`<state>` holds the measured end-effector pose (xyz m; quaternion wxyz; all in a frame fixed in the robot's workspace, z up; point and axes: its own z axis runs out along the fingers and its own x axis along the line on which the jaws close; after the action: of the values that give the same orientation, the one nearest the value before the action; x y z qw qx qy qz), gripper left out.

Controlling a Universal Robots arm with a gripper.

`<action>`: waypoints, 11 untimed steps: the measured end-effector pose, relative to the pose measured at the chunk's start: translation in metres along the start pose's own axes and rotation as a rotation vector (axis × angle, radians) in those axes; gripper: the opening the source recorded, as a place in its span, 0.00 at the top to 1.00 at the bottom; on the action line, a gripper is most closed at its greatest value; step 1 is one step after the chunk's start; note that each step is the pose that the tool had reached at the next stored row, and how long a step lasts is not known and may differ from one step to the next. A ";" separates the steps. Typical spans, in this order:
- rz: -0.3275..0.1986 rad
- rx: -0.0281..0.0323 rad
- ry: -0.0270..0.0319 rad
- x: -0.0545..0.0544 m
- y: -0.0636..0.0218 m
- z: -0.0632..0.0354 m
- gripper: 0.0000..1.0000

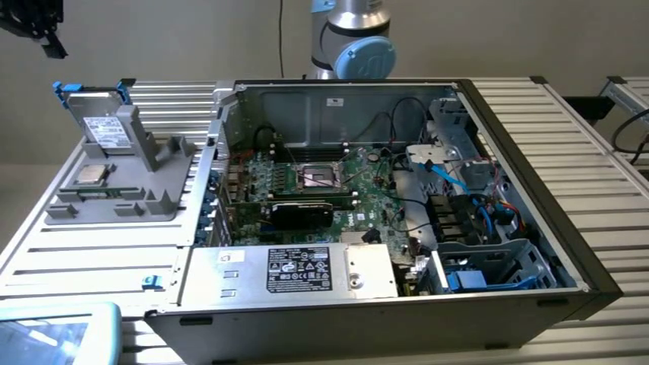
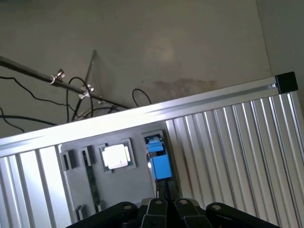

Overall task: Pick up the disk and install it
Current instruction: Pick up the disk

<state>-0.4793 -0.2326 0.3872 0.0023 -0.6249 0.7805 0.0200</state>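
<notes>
The disk [image 1: 105,128] stands upright in a slot of the grey holder [image 1: 152,199] on the exterior view's left. It is silver-grey with a white label, and its blue carrier shows at the top. My gripper [image 1: 51,47] hangs high above it, apart from it, near that view's top left corner. In the wrist view the disk [image 2: 158,159] shows edge-on as a blue block straight beyond my gripper [image 2: 164,195], whose fingers are shut together with nothing between them.
A small square silver CPU chip [image 1: 93,175] lies on the holder beside the disk. The open computer case [image 1: 588,258] takes up the middle of the ribbed metal table [image 1: 91,255], with the power-supply box [image 1: 304,270] at its front and a blue-lined drive bay [image 1: 487,275] at its front right.
</notes>
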 end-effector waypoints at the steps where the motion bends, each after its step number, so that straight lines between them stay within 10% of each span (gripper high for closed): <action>1: -0.015 -0.0004 0.0004 0.000 0.0000 0.0000 0.89; 11: -0.061 -0.0017 0.0017 0.000 0.0000 0.0000 0.89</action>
<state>-0.4793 -0.2326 0.3873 0.0017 -0.6485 0.7610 0.0200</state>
